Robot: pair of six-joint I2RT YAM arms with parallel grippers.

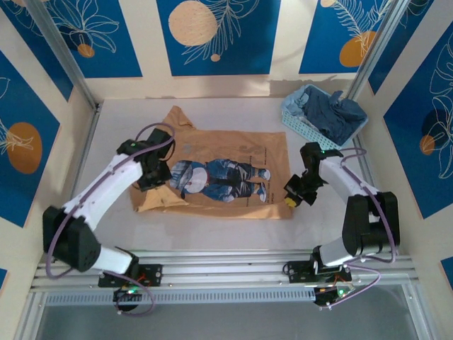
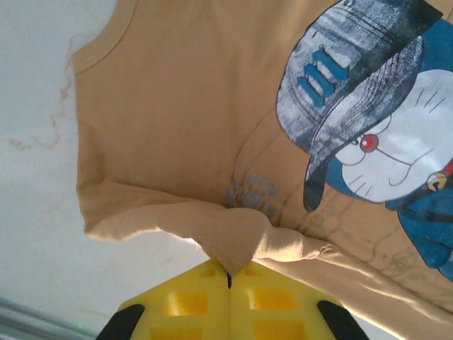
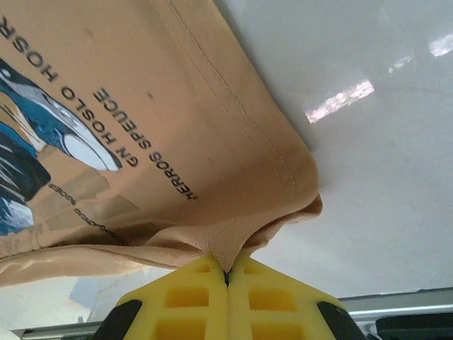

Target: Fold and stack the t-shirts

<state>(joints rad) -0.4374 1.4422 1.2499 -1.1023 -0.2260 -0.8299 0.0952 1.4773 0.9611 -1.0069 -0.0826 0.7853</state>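
Clenched on the tee [image 1: 237, 150]: left gripper [image 2: 228, 275] at near sleeve, right gripper [image 3: 226, 273] at near hem corner, apparently to fold that edge over.

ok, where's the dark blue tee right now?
Top view: the dark blue t-shirt lies bunched in the light-blue basket at the far right corner of the table, just beyond the tan-orange t-shirt.

The left arm [image 1: 99, 191] is stretched from the near left toward the middle, and the left claw [image 1: 151, 178] is raised above the table. Its yellow fingers [image 2: 191, 301] are pressed together on a fold of the tan-orange t-shirt [image 1: 233, 147]. The right arm [image 1: 340, 177] is bent back toward the left. The right claw [image 1: 294, 196] is squeezed tight on the shirt's corner.
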